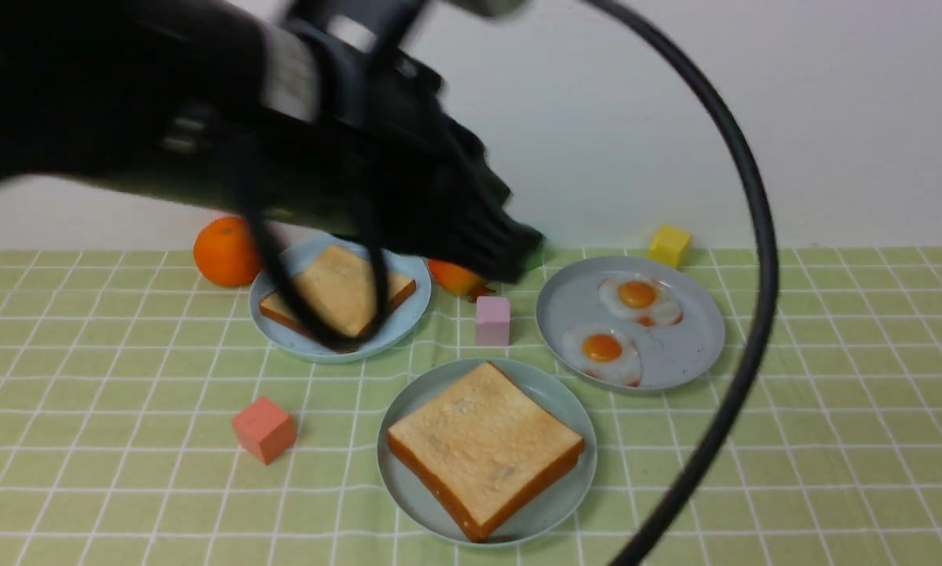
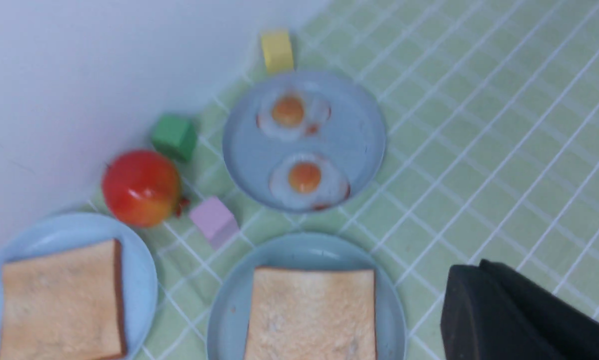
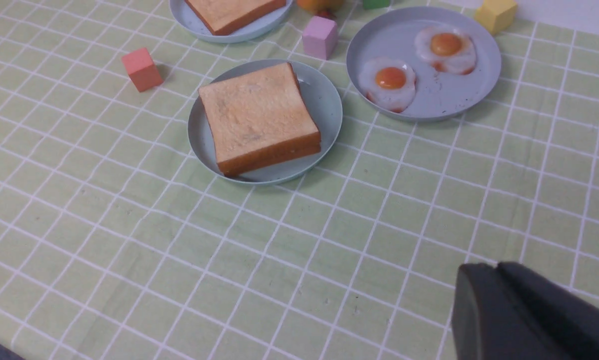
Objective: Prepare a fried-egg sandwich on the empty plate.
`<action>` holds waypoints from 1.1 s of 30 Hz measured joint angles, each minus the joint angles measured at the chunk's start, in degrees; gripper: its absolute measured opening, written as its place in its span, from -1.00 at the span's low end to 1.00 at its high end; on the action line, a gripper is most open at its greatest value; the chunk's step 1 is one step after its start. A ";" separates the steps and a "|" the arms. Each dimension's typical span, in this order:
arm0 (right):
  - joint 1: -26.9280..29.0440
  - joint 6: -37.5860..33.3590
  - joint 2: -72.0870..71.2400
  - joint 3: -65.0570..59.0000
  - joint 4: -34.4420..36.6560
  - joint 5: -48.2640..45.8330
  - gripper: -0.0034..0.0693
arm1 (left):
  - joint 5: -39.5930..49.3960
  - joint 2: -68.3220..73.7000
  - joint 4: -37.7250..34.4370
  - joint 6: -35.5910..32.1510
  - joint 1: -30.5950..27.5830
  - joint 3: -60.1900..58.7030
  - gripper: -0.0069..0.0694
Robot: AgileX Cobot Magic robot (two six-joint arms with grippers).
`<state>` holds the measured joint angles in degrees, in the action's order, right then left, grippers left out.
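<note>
The fried-egg sandwich (image 1: 483,440) is two toast slices stacked flush on the mint plate (image 1: 557,397) at the front centre. The right wrist view shows the sandwich (image 3: 257,112) and its double crust, with no egg visible between the slices. Two fried eggs (image 1: 638,299) (image 1: 603,351) lie on a greyish plate (image 1: 675,354) to the right. My left gripper (image 1: 522,248) hangs shut and empty above the table in front of the plates; its wrist view shows the left gripper (image 2: 477,266) with fingers pressed together. My right gripper (image 3: 496,265) is shut and empty over bare cloth, well short of the plates.
A sky-blue plate (image 1: 408,318) at the back left holds another toast slice (image 1: 337,291). Around the plates stand an orange (image 1: 226,251), a red-yellow fruit (image 1: 455,277), and pink (image 1: 493,320), salmon (image 1: 264,428), yellow (image 1: 669,245) and green (image 2: 174,136) cubes. A black cable (image 1: 758,259) arcs on the right.
</note>
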<state>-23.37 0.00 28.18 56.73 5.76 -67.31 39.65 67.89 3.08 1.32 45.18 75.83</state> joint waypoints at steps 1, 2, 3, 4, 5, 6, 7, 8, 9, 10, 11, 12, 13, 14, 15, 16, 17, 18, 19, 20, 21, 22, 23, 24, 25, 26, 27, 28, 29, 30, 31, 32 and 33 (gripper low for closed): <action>0.00 0.00 -0.07 0.00 -0.08 0.00 -0.76 | -0.21 -0.81 0.00 0.05 0.00 -0.40 -0.85; 0.00 0.00 -0.12 0.00 -0.36 0.00 -0.76 | -2.69 -8.11 0.00 0.33 0.00 -5.35 -0.85; 0.00 0.00 -0.13 0.00 -0.44 0.00 -0.76 | -4.04 -10.54 0.00 0.46 0.00 -7.41 -0.85; 0.00 0.00 -0.13 0.00 -0.58 0.00 -0.76 | -5.21 -13.84 0.00 0.61 0.00 -10.39 -0.85; 0.00 0.44 -0.13 0.00 -0.74 0.00 -0.76 | -7.20 -18.72 0.00 1.02 0.00 -15.40 -0.85; 0.00 0.72 -0.13 0.00 -0.82 0.00 -0.76 | -8.50 -20.35 0.00 1.38 0.00 -17.17 -0.85; 0.00 2.03 -0.13 0.00 -1.22 0.00 -0.76 | -11.89 -25.13 0.00 2.31 0.00 -22.70 -0.85; 0.00 2.78 -0.13 0.00 -1.67 0.00 -0.76 | -15.94 -30.42 -0.04 4.12 0.00 -29.39 -0.85; 0.00 2.99 -0.13 0.00 -1.79 0.00 -0.76 | -15.94 -31.14 -0.04 4.12 0.00 -30.34 -0.85; 0.00 3.42 -0.18 0.00 -2.25 0.00 -0.76 | -20.54 -35.75 -0.04 5.80 0.00 -36.10 -0.85; 0.00 3.56 -0.18 0.00 -2.36 0.00 -0.77 | -22.54 -37.54 -0.04 6.41 0.00 -39.86 -0.85; 0.00 3.83 -0.18 0.00 -2.64 0.06 -0.81 | -28.68 -42.44 -0.04 7.96 0.00 -47.89 -0.85; 0.00 4.00 -0.18 0.00 -2.65 0.11 -0.85 | -31.76 -44.90 -0.04 8.63 0.00 -51.78 -0.85; 0.00 4.11 -0.18 0.00 -2.65 0.12 -0.89 | -33.92 -46.31 -0.04 8.91 0.00 -53.87 -0.85; 0.00 4.25 -0.18 0.00 -2.54 0.17 -0.91 | -36.17 -48.89 -0.04 9.22 0.00 -57.48 -0.85; 0.00 4.44 -0.18 0.00 -2.53 0.17 -0.92 | -37.72 -50.42 -0.04 9.28 0.00 -59.48 -0.85; 0.00 5.02 -0.18 0.00 -2.39 0.11 -0.92 | -39.09 -52.04 -0.04 9.33 0.00 -61.16 -0.85; 0.00 5.73 -0.18 0.00 -2.31 -0.07 -0.92 | -40.15 -53.34 -0.04 9.34 0.00 -63.14 -0.85; 0.00 6.15 -0.18 0.00 -2.31 -0.13 -0.92 | -40.55 -54.10 -0.04 9.34 0.00 -64.18 -0.85; 0.00 6.49 -0.18 0.00 -2.31 -0.19 -0.92 | -40.71 -54.38 -0.04 9.34 0.00 -64.63 -0.85; 0.00 7.12 -0.18 0.00 -2.31 -0.25 -0.92 | -41.14 -54.98 -0.04 9.34 0.00 -65.75 -0.85; 0.00 7.30 -0.18 0.00 -2.31 -0.19 -0.91 | -41.14 -55.18 -0.04 9.34 0.00 -66.33 -0.85; 0.00 7.44 -0.18 0.00 -2.31 0.03 -0.91 | -41.03 -55.28 -0.04 9.34 0.00 -66.67 -0.85; 0.00 7.44 -0.18 0.00 -2.31 0.03 -0.91 | -40.95 -55.28 -0.04 9.34 0.00 -66.67 -0.85; 0.00 7.51 -0.18 -0.15 -2.67 1.87 -0.91 | -40.08 -55.32 -0.04 9.34 0.00 -66.81 -0.85; 0.00 7.58 -0.18 -0.55 -3.04 3.34 -0.91 | -39.65 -55.32 -0.04 9.34 0.00 -66.81 -0.85; 0.00 7.58 -0.18 -0.65 -3.11 3.77 -0.91 | -39.65 -55.32 -0.04 9.34 0.00 -66.81 -0.85; 0.00 7.93 -0.18 -1.51 -3.49 7.27 -0.91 | -39.20 -55.32 -0.04 9.34 0.00 -66.81 -0.85; 0.00 8.54 -0.18 -2.45 -3.60 9.94 -0.91 | -38.71 -55.32 -0.04 9.34 0.00 -66.81 -0.85; 0.00 9.12 -0.18 -3.96 -3.60 12.76 -0.91 | -37.93 -55.32 -0.04 9.34 0.00 -66.81 -0.85; 0.00 9.27 -0.18 -4.84 -3.54 14.22 -0.91 | -37.53 -55.32 -0.04 9.34 0.00 -66.81 -0.85; 0.00 9.43 -0.18 -5.72 -3.47 15.52 -0.91 | -37.09 -55.32 -0.04 9.34 0.00 -66.81 -0.85; 0.00 9.58 -0.18 -7.00 -3.47 16.17 -0.91 | -36.67 -55.32 -0.04 9.34 0.00 -66.81 -0.85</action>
<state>-23.37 9.58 28.00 49.73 2.29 -51.14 2.98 12.58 3.04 10.66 45.18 9.02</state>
